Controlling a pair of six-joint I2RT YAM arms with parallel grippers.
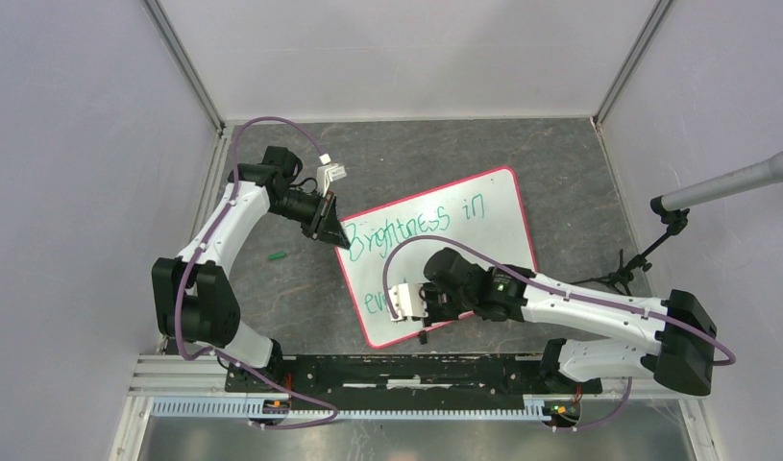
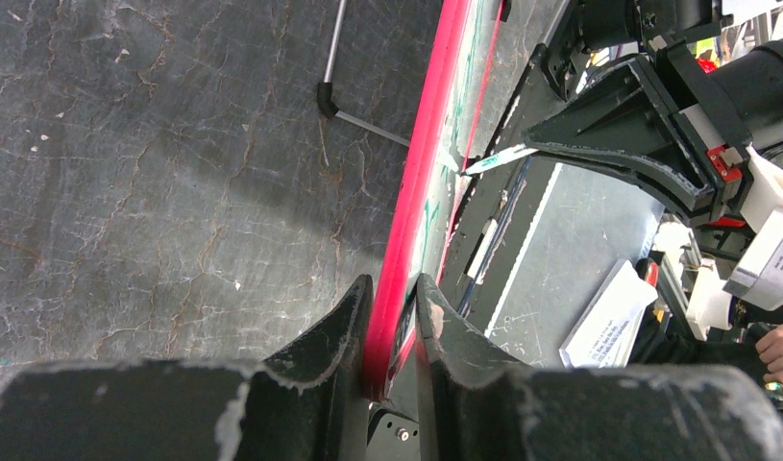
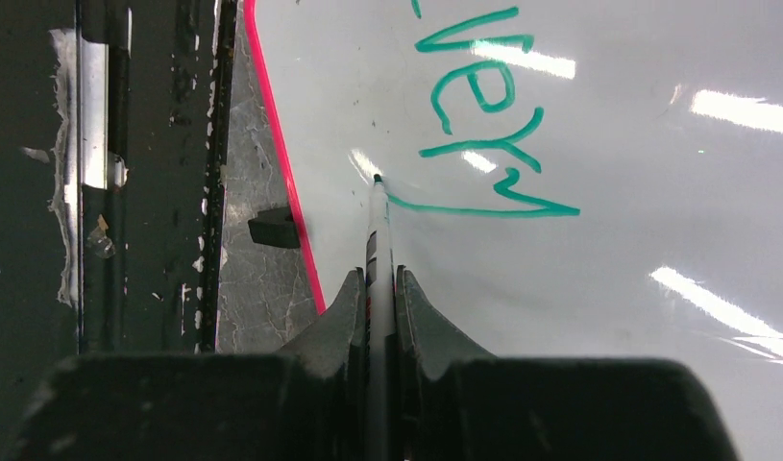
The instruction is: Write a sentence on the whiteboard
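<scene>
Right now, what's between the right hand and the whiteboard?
A marker, clamped in the right hand, tip on the whiteboard beside the green lettering. Right wrist view.

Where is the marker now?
In the right wrist view, the marker is clamped in the right hand, its tip on the whiteboard beside the word "every", near the red rim.

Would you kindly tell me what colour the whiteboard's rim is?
The rim is red-pink, clearest in the left wrist view.
</scene>
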